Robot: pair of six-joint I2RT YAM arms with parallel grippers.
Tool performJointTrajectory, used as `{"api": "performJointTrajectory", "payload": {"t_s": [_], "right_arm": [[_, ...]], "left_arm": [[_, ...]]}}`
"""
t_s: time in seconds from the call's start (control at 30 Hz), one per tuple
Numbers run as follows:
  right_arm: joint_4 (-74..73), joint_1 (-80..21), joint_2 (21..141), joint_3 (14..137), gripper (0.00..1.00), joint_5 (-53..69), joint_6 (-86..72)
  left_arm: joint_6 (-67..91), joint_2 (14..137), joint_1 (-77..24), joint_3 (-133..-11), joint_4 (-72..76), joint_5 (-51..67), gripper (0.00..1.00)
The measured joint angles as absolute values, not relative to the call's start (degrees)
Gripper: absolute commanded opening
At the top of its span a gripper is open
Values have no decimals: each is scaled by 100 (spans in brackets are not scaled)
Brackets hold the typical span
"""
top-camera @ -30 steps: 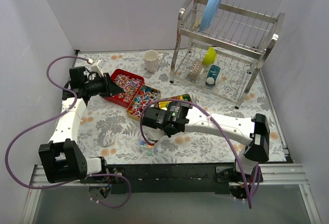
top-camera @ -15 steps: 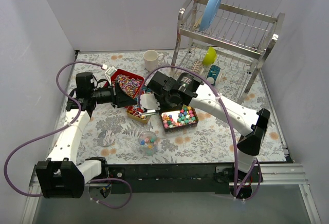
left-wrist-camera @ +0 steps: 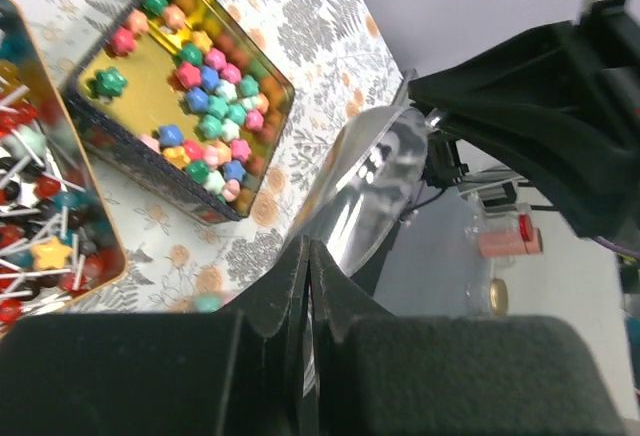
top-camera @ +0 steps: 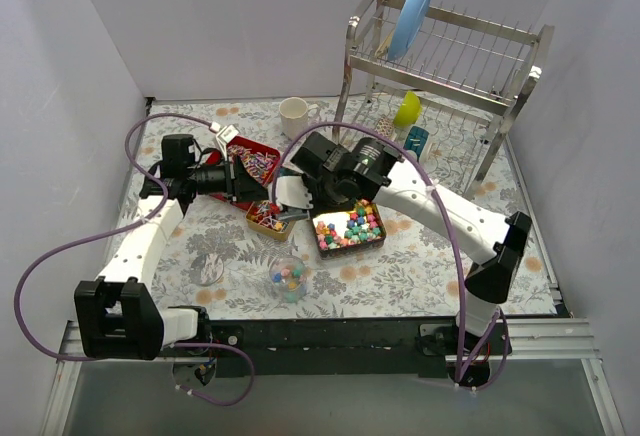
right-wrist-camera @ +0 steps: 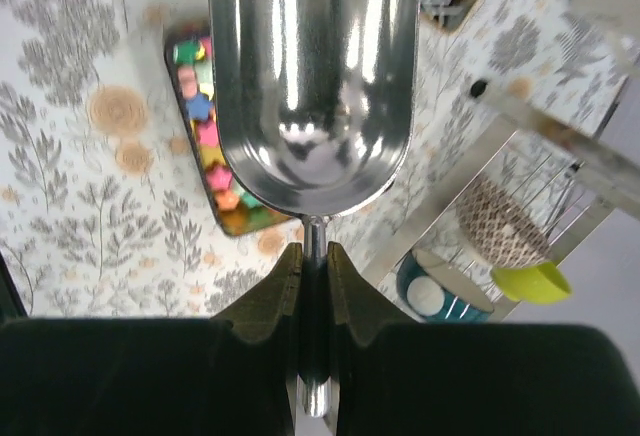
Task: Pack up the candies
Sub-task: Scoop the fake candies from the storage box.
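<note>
the star-shaped candies (left-wrist-camera: 205, 106), pink, blue, green and yellow, lie in a gold tin (left-wrist-camera: 145, 71) on the floral table cover (top-camera: 420, 266). just to its left, lollipop-like sweets (top-camera: 266, 216) on white sticks fill a second gold tray (left-wrist-camera: 102, 211). behind that, striped wrapped pieces (top-camera: 255, 164) sit in a red tray (top-camera: 268, 148). a few more coloured lumps rest in a small clear cup (top-camera: 289, 281) near the front edge.

my right gripper (right-wrist-camera: 313, 256) is clamped narrow on the thin handle of a steel scoop (right-wrist-camera: 310, 76). its bowl shows bare shiny metal and hangs to the left of the star tin, reaching toward the lollipop tray. i cannot tell how high it is.

my left gripper (left-wrist-camera: 308, 266) has its fingers pressed together. it sits over the near side of the red tray, just beside the lollipop tray, pointing toward the scoop.

further back stand a white mug (top-camera: 293, 116) and a metal dish rack (top-camera: 470, 86) with a blue plate (top-camera: 412, 11) upright on top.
</note>
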State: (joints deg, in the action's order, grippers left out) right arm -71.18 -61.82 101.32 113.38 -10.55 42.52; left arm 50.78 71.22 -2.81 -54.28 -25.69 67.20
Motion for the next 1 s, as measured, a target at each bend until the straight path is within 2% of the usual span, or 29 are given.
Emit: {"api": "performJointTrajectory", "payload": {"t_s": [0.23, 0.37, 0.63, 1.0], "right_arm": [[-7146, -4995, 9509, 10204, 1, -1031, 5454], [-7150, -4381, 9255, 9747, 1, -1232, 6248], [-7006, -4331, 9223, 9227, 1, -1511, 6976], [-6759, -4399, 9448, 8858, 1, -2178, 7244]], "left_arm": [[4858, 7164, -279, -5588, -2443, 6213, 0], [4663, 7684, -294, -5527, -2392, 5918, 0], [4495, 8698, -572, -5229, -2357, 5183, 0], [4359, 8984, -1103, -5094, -2198, 4716, 0]]}}
